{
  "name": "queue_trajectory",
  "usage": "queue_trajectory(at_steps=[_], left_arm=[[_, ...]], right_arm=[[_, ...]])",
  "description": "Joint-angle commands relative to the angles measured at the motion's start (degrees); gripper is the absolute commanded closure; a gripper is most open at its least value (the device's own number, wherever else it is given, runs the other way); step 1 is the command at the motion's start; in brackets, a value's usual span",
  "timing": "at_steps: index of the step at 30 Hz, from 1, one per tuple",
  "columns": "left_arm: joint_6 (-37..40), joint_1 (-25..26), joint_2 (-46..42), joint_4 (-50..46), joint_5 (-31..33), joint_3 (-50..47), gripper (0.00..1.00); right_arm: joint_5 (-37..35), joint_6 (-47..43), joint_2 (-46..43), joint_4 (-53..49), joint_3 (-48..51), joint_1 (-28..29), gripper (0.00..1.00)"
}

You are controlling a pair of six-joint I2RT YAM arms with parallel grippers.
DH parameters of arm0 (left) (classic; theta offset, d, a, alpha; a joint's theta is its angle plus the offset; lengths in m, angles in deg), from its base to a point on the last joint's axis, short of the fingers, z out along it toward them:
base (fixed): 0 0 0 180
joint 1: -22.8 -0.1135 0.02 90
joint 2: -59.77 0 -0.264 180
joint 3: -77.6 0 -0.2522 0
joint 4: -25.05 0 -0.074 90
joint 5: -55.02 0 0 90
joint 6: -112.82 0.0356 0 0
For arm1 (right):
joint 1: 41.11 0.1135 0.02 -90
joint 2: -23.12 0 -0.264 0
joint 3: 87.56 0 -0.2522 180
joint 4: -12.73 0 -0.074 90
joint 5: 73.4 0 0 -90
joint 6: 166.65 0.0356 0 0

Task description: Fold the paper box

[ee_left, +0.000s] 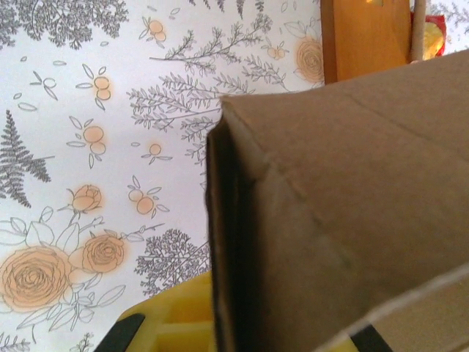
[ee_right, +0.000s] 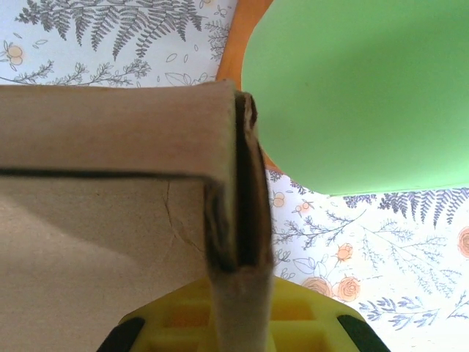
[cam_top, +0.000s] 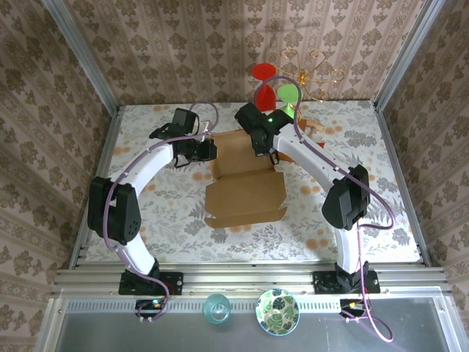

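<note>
The tan paper box (cam_top: 245, 183) lies mid-table, its back part raised into walls and a flat flap towards me. My left gripper (cam_top: 208, 150) is at the box's back left corner. In the left wrist view the left wall's edge (ee_left: 220, 242) runs down between the jaws of that gripper (ee_left: 242, 339), which is closed on it. My right gripper (cam_top: 261, 143) is at the back right corner. There the folded double wall (ee_right: 242, 220) is pinched between the jaws of the right gripper (ee_right: 240, 336). The fingertips of both are hidden.
A red glass (cam_top: 264, 72) and a green glass (cam_top: 288, 94) stand just behind the right gripper; the green glass (ee_right: 352, 88) looms close. A bowl (cam_top: 277, 311) and a glass (cam_top: 217, 308) sit on the near ledge.
</note>
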State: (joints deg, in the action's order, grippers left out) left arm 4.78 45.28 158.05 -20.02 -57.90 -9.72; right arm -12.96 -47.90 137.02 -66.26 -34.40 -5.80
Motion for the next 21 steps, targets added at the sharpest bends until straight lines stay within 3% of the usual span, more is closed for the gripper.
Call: queue_trajectory(at_steps=[1,7,10,13,18,21], left_arm=[[-1.62,0.32,0.4,4.27,-0.24,-2.08,0.9],[-1.83,1.25,2.24,6.79,0.26,-4.34,0.85],[-1.57,1.82,3.25,7.55,1.96,-4.91,0.92],[-1.25,2.61,3.76,6.4,7.63,-4.75,1.0],[-3.91,3.27,4.26,2.51,19.87,-3.81,1.0],[-4.86,6.54,4.12,0.71,25.94,-3.09,1.0]], right_arm=[[0.68,2.87,-2.29,-0.1,1.42,0.04,1.0],[1.66,3.7,-2.48,0.09,2.09,0.2,1.0],[1.88,3.85,-2.36,-0.05,2.02,0.42,1.0],[1.57,4.03,-2.03,-0.41,1.91,0.77,1.0],[1.12,4.64,-1.86,-0.84,1.9,1.25,1.0],[0.96,4.95,-1.41,-1.2,1.81,1.64,1.0]])
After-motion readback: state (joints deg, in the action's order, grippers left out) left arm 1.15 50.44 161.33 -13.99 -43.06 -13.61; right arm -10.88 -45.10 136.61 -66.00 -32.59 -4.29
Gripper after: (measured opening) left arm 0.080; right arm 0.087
